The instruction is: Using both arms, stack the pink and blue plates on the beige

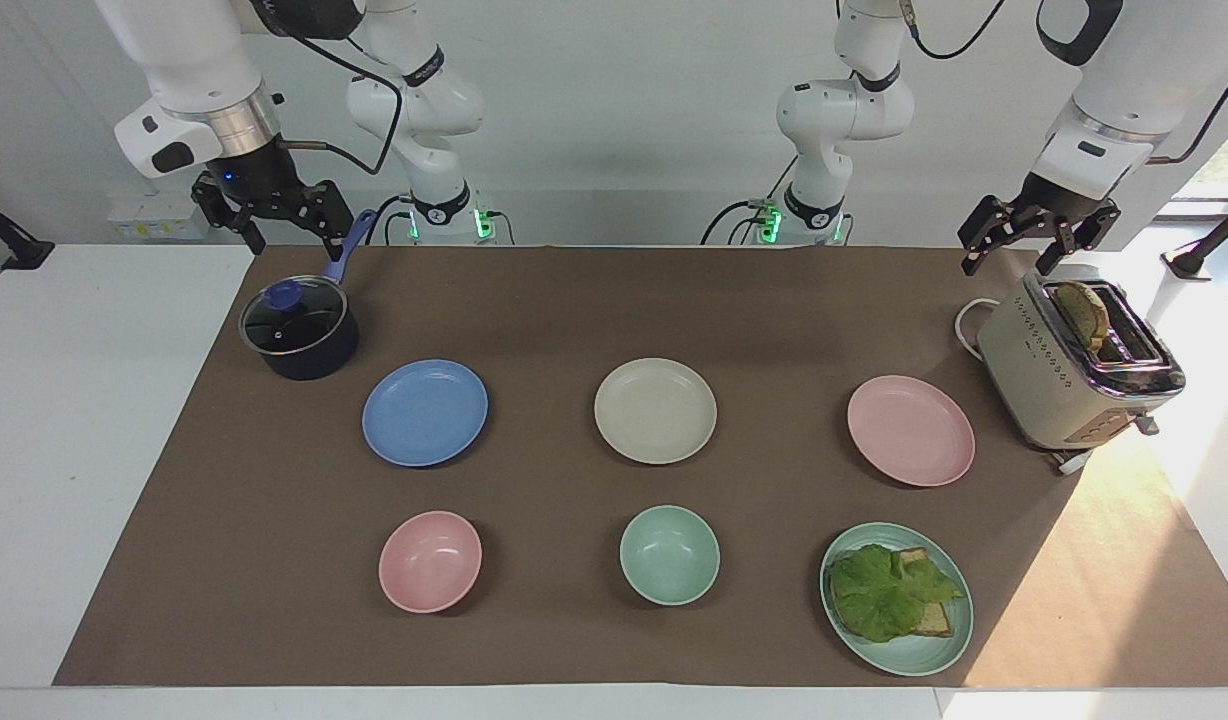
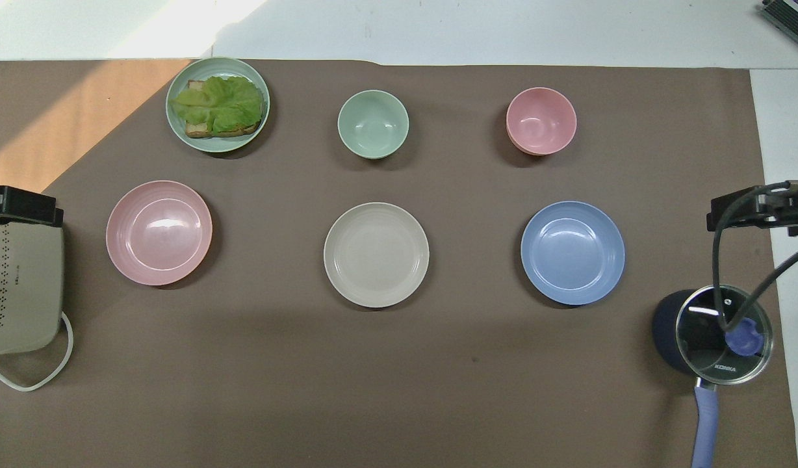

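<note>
Brown mat point(image 1: 574, 320) over a white table point(image 1: 84, 420), plain pale wall up top. Beige plate point(image 1: 655, 410) sits mid-mat between the blue plate point(image 1: 425, 412) and pink plate point(image 1: 910, 430), all apart. Left gripper point(image 1: 1036, 245) over the toaster point(image 1: 1074, 375) and right gripper point(image 1: 274, 225) over the saucepan point(image 1: 299, 330) both hang wide open, holding nothing.

The only readable text is the brand "KONKA", in white, on the glass lid point(image 2: 724, 335) of the dark blue saucepan point(image 2: 669, 338).

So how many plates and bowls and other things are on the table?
Plates: 4 – blue plate, beige plate, pink plate, green plate with lettuce on toast
Bowls: 2 – pink bowl, green bowl
Lidded saucepan: 1
Toaster: 1
Total: 8
</note>
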You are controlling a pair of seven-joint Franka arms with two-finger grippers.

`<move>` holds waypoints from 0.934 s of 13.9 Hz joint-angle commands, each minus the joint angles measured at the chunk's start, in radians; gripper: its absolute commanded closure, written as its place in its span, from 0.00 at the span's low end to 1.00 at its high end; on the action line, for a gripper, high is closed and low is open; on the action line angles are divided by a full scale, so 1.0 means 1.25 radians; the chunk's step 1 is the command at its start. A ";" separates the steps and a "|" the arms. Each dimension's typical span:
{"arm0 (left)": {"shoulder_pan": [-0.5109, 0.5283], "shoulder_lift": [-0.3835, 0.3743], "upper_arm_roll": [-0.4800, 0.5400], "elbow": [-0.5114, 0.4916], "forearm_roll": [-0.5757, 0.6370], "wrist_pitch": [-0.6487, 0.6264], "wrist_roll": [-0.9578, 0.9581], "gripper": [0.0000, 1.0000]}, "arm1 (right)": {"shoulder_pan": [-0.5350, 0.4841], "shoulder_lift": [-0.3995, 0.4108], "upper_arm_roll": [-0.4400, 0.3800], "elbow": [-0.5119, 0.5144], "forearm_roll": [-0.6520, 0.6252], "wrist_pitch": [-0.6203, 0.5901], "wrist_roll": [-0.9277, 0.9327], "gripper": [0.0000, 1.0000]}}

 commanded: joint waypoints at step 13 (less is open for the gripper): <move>-0.007 -0.017 0.008 -0.039 -0.009 0.008 0.004 0.00 | -0.015 -0.024 0.005 -0.027 0.009 -0.002 0.010 0.00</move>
